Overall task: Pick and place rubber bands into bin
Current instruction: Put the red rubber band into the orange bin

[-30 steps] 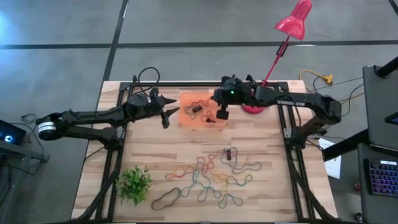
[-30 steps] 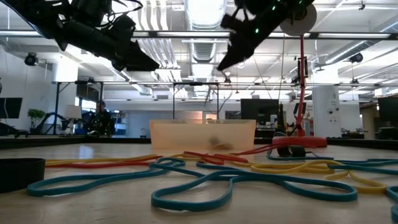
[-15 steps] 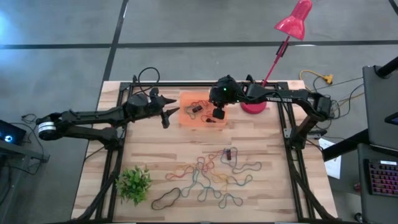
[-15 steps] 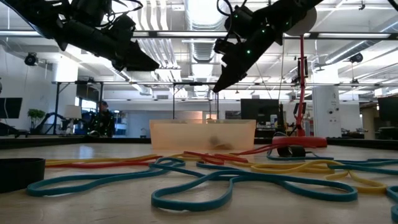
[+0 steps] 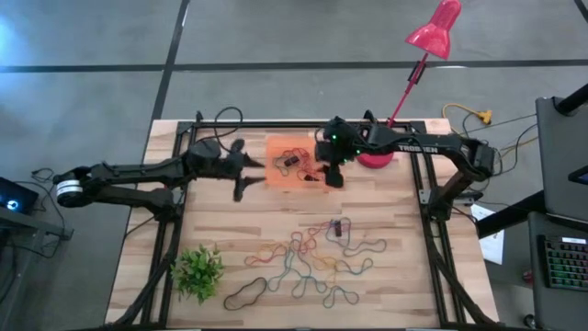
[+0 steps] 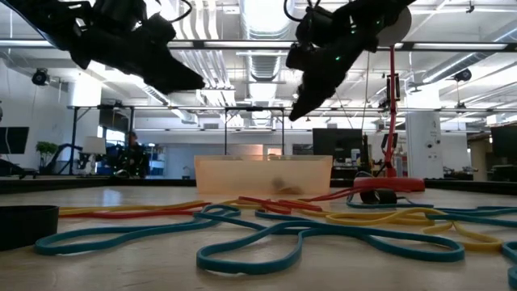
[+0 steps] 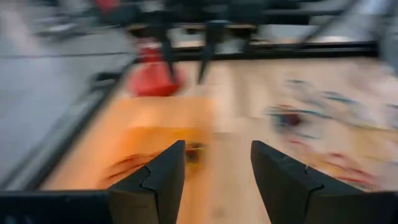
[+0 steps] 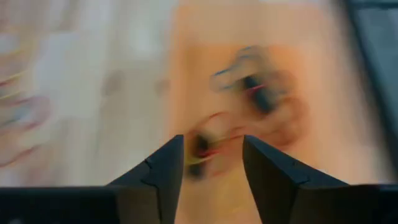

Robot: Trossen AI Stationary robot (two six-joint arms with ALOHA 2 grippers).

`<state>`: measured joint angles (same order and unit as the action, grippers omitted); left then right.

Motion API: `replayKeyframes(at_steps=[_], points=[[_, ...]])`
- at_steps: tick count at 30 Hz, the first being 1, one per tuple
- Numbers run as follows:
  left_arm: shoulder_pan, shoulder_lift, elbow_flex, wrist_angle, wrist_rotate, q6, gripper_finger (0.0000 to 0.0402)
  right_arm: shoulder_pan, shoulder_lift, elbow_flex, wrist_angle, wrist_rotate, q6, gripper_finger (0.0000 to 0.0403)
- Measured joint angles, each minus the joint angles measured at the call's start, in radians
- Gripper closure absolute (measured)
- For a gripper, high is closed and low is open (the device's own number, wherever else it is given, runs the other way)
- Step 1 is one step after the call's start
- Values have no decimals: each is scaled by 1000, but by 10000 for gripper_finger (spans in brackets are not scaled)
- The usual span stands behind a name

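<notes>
Many coloured rubber bands (image 5: 308, 265) lie tangled on the wooden table toward its near edge; they also fill the foreground of the low view (image 6: 266, 234). A few more bands (image 5: 294, 163) (image 8: 261, 93) rest on the floor of the orange bin (image 5: 276, 179) at the table's far middle. My right gripper (image 5: 333, 176) (image 8: 211, 149) hangs open above the bin's right part, with nothing between its fingers. My left gripper (image 5: 250, 170) (image 7: 217, 152) hovers open just left of the bin, pointing toward it, and is also empty.
A red lamp base (image 5: 374, 160) with a pink lamp stands right of the bin, close behind my right arm. A small green plant (image 5: 197, 271) sits at the near left. Bare wood lies between the bin and the pile of bands.
My right gripper has swung a little toward the table's left over the bin, then back toward the right and the near edge, staying above the bin. My left gripper has shifted slightly beside the bin.
</notes>
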<state>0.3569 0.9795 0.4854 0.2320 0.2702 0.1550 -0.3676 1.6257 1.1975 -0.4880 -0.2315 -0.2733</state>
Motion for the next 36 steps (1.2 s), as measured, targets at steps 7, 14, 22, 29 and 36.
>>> replayKeyframes(at_steps=[7, 14, 22, 29, 36], points=[[0, 0, -1, -33, 93, 12, 234, 95, -60, -103, -136, -67, 63, 247], [1, 15, -3, -32, 92, 11, 234, 218, -66, -253, -92, -58, 167, 262], [1, 91, -3, -24, 92, 7, 234, 295, -64, -344, 169, -22, 188, 276], [1, 179, -3, 17, 92, 8, 234, 325, -64, -351, 253, -2, 153, 280], [1, 195, 6, 59, 92, 15, 234, 343, -64, -388, 304, -1, 208, 280]])
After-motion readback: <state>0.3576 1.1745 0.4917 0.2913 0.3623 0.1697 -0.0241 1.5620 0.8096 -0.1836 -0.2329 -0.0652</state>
